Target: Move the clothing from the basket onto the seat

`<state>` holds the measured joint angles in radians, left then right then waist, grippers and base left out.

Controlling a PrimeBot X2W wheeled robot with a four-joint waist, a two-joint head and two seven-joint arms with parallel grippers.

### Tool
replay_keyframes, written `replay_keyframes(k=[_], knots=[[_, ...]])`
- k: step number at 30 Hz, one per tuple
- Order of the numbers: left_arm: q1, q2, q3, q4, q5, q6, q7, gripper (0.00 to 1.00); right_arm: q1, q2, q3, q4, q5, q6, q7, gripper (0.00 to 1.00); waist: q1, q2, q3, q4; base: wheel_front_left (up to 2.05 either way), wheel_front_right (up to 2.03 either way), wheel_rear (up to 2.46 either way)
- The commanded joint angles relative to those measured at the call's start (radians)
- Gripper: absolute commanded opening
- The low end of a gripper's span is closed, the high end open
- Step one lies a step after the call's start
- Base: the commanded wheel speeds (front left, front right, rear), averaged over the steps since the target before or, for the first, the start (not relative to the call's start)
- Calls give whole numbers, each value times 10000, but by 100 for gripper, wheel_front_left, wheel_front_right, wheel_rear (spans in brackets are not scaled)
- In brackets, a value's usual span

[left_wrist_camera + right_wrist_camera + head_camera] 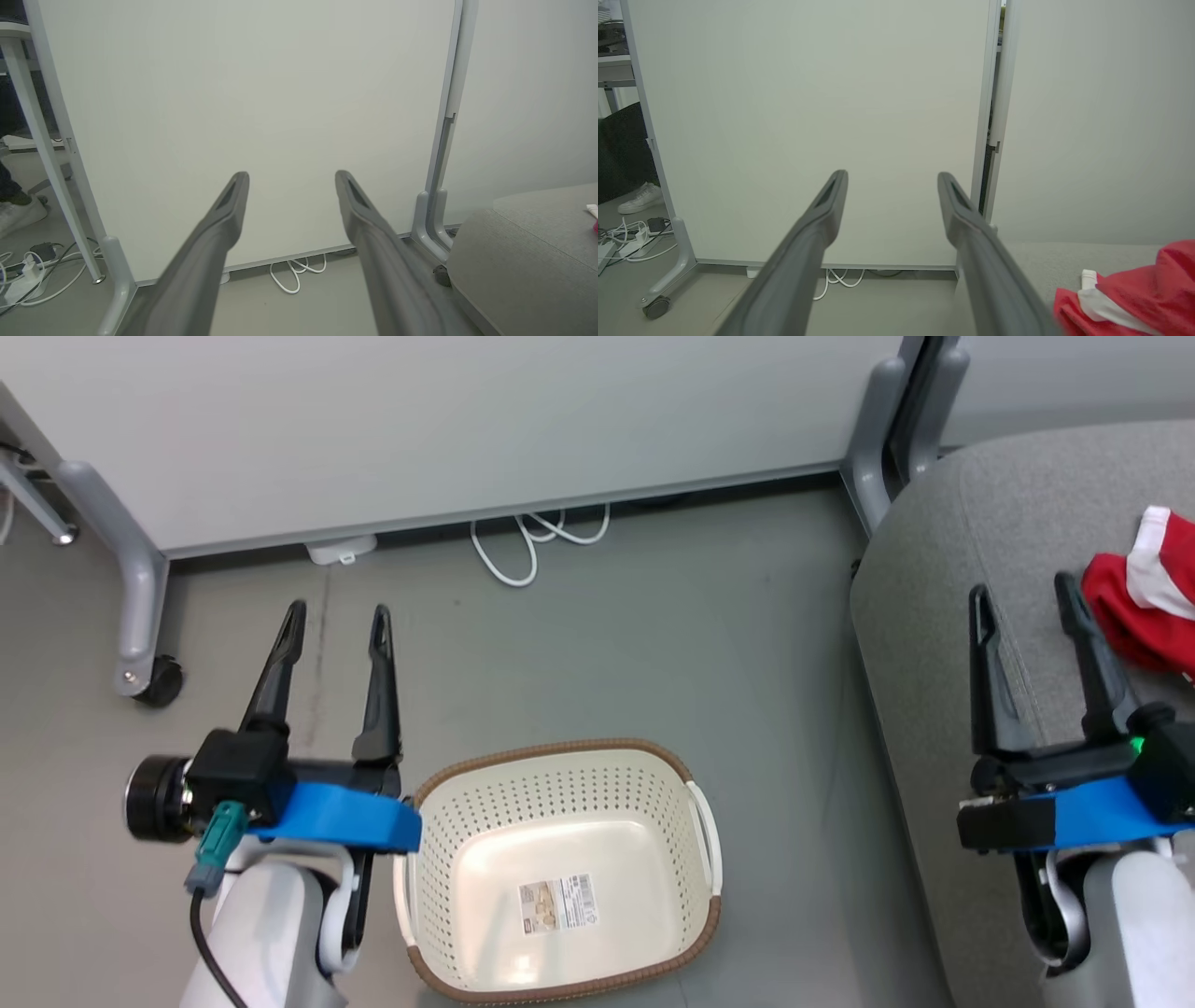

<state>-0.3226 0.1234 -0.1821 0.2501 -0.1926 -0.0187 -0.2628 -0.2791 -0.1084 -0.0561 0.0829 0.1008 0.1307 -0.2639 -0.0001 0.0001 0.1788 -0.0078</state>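
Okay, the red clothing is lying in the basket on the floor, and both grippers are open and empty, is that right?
Not quite. The clothing lies on the seat, not in the basket; the head view shows the basket's inside holding just a label sticker. The basket does stand on the floor, and the left gripper and right gripper are open and empty.

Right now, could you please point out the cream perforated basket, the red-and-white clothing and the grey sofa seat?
cream perforated basket (560, 779): head view, far perforated wall.
red-and-white clothing (1113, 607): head view, red fold.
grey sofa seat (934, 560): head view, bare cushion corner.
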Motion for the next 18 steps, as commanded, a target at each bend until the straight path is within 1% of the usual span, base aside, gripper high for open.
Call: replay_keyframes(k=[1, 8, 13, 18], knots=[[273, -45, 159, -18, 103, -88, -26, 100, 257, 32, 2, 85, 48, 1, -9, 100, 1, -1, -221, 136, 0, 0, 0], [1126, -415, 864, 8, 334, -327, -27, 100, 878, 174, 10, 434, 108, 1, -9, 100, 1, -1, -573, 312, 0, 0, 0], [1457, -578, 1130, 48, 464, -515, -27, 100, 1260, 290, 16, 590, 159, 1, -9, 100, 1, -1, -731, 413, 0, 0, 0], [1674, -675, 1290, 160, 567, -612, -28, 100, 1517, 395, 1, 739, 230, 1, -9, 100, 1, -1, -849, 452, 0, 0, 0]])
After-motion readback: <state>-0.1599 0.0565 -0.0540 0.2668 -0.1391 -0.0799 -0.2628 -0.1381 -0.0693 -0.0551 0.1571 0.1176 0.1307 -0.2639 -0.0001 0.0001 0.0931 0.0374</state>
